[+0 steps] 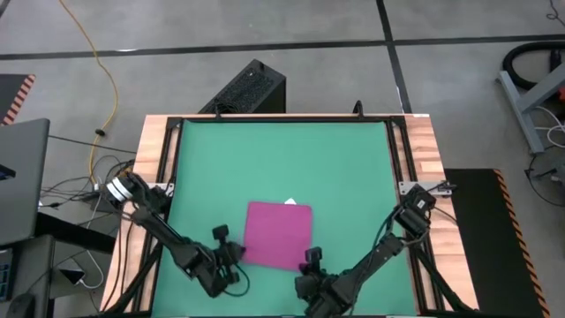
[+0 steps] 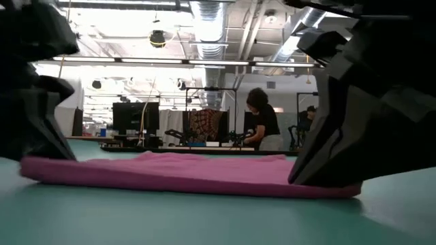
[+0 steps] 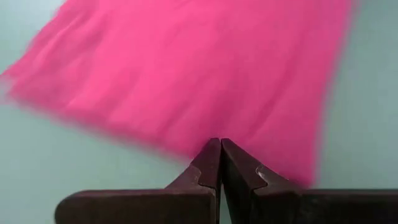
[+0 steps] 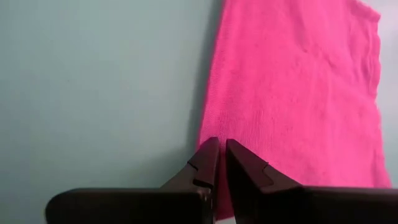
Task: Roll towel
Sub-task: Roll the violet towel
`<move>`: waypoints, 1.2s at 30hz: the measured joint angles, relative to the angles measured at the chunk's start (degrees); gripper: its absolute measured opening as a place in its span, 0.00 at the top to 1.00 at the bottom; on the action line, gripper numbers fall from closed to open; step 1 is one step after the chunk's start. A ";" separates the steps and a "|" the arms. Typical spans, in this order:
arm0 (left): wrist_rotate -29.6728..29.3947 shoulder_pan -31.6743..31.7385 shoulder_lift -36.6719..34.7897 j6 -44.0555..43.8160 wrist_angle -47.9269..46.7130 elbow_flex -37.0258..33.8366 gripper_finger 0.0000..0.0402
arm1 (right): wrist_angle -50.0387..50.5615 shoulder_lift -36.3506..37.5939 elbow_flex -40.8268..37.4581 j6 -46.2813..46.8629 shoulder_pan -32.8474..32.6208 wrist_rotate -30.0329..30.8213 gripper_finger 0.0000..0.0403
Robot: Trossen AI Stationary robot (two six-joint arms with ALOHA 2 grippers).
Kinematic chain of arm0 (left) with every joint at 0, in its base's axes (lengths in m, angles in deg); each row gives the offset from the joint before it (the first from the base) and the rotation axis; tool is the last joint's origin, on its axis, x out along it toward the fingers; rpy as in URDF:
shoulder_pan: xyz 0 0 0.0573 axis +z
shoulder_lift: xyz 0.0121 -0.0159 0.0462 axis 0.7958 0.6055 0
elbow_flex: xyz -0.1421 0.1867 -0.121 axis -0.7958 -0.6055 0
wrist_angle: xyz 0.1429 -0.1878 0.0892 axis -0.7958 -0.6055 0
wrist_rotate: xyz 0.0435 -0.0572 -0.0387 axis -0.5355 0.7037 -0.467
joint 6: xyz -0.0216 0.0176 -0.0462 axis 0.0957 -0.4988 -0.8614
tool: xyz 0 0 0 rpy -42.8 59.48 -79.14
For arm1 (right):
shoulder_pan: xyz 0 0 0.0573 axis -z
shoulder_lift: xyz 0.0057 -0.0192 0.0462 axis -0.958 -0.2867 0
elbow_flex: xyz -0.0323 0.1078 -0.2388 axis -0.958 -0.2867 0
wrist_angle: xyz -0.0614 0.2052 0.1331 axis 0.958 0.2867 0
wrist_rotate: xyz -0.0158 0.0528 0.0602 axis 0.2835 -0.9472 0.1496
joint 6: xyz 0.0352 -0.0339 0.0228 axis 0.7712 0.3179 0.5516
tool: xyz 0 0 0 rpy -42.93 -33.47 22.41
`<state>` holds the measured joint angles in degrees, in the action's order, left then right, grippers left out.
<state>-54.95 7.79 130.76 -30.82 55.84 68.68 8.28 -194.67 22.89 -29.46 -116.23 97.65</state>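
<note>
The magenta towel (image 1: 278, 234) lies flat on the green mat (image 1: 282, 159), its white tag (image 1: 291, 202) at the far edge. My left gripper (image 1: 233, 252) is shut at the towel's near left corner. My right gripper (image 1: 311, 260) is slightly open at its near right corner. The low view shows the towel (image 2: 191, 173) lying low between the two grippers. My left gripper (image 3: 219, 144) pinches the towel's left edge (image 3: 186, 146) by its near corner between the tips of its two fingers, slanting down from the near side. The cloth still lies flat on the mat; one layer or several, I cannot tell. My right gripper (image 4: 219, 144) has its two fingertips slightly apart at the towel's near right corner (image 4: 208, 134), slanting down from the near side. The towel lies flat and slack on the mat.
Bare green mat lies all around the towel, most of it toward the far edge. The table's wooden rim (image 1: 154, 150) and black frame bound the mat. A person (image 2: 262, 126) stands far off in the room behind.
</note>
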 joint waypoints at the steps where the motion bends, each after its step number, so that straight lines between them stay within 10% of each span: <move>1: -0.20 0.34 -1.54 -0.20 1.37 -1.94 1.00 | 0.54 -0.04 0.00 -1.19 0.63 0.40 0.87; 11: -2.67 2.39 -13.21 0.74 9.05 -12.81 1.00 | 2.87 1.01 -0.17 -7.48 5.94 1.23 0.87; 23: -1.82 1.42 -31.49 22.62 10.39 -12.81 0.99 | 2.85 9.63 -2.23 -13.00 6.35 4.63 0.87; 31: 0.66 -0.93 -46.59 31.96 7.03 -12.59 0.90 | -17.07 34.84 -27.39 -11.24 1.94 12.89 0.86; 36: 0.90 -3.88 -54.11 34.59 7.83 -13.83 0.89 | -41.79 49.66 -46.85 -11.79 0.33 7.63 0.86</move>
<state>-54.05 3.91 76.65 3.77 63.66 54.85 -33.51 -145.01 -23.96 -41.25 -115.90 105.28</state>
